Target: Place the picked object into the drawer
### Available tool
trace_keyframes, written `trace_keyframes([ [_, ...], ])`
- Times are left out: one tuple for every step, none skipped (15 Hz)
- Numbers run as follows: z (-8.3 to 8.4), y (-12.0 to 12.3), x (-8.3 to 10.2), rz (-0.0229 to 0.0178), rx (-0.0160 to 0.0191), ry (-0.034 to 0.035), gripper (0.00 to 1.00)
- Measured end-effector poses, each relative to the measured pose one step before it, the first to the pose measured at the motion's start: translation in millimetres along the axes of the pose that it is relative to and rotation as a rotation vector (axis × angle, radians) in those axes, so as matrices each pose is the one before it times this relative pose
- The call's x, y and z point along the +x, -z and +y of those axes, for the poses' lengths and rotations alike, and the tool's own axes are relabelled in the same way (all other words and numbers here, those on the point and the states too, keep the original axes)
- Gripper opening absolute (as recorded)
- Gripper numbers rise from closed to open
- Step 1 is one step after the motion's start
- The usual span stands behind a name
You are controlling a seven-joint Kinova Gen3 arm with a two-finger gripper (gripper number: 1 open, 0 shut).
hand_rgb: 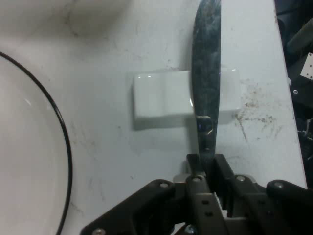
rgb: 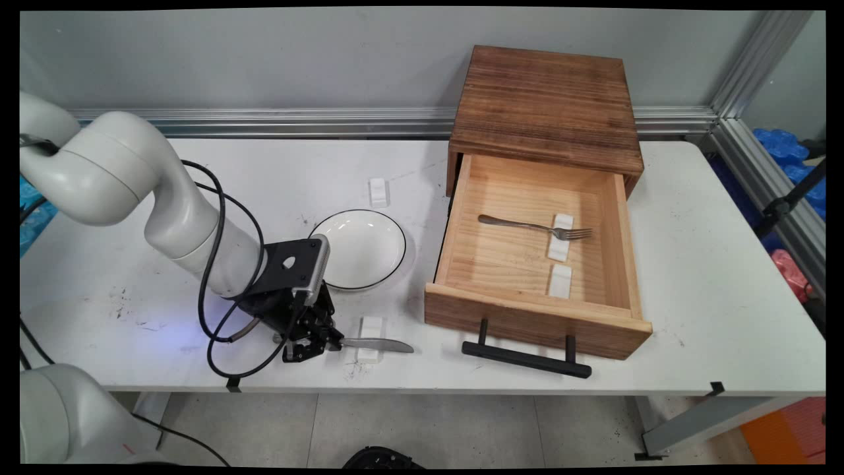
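My gripper (rgb: 323,343) is low at the table's near edge, shut on the handle of a metal knife (rgb: 379,344). In the hand view the fingers (hand_rgb: 207,169) pinch the knife (hand_rgb: 206,78), whose blade lies across a small white rest (hand_rgb: 161,94) (rgb: 370,329). A white plate with a black rim (rgb: 359,248) (hand_rgb: 24,147) sits just behind the gripper. To the right, an open wooden drawer (rgb: 461,307) holds a fork (rgb: 535,227) lying on a white rest (rgb: 560,239), with a second white rest (rgb: 560,280) nearer the drawer's front.
The drawer belongs to a dark wooden cabinet (rgb: 547,105) at the back right; its black handle (rgb: 526,358) sticks out toward the table's near edge. Another white rest (rgb: 378,192) lies behind the plate. Black cables (rgb: 217,310) hang from the arm.
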Motion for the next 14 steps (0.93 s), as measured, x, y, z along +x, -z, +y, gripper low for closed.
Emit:
trace_keyframes([
  [0.21,0.23,0.06,0.00010,-0.00074,0.00101,0.00],
  [0.15,0.11,0.21,0.00010,-0.00050,0.00046,0.00],
  [0.22,0.40,0.16,0.00004,-0.00031,0.00066,0.00],
  [0.10,0.57,0.26,0.00016,-0.00057,0.00128,0.00],
  [0.27,0.90,0.29,0.00036,-0.00015,0.00191,0.00],
  [0.23,1.28,0.71,0.00088,-0.00036,0.00200,0.00],
  [0.22,1.23,0.78,0.00064,-0.00065,0.00165,0.00],
  [0.36,2.16,1.42,0.00164,-0.00032,0.00186,0.00],
  [0.36,2.65,1.75,0.00206,-0.00022,0.00231,0.00],
  [0.18,2.59,1.71,0.00213,0.00047,0.00162,0.00],
  [-0.24,3.56,2.48,0.00302,0.00133,0.00159,0.00],
  [-0.42,3.99,2.47,0.00298,0.00157,0.00197,0.00],
  [-0.53,3.69,2.14,0.00241,0.00145,0.00193,0.00],
  [-0.95,4.70,2.32,0.00214,0.00151,0.00184,0.00],
])
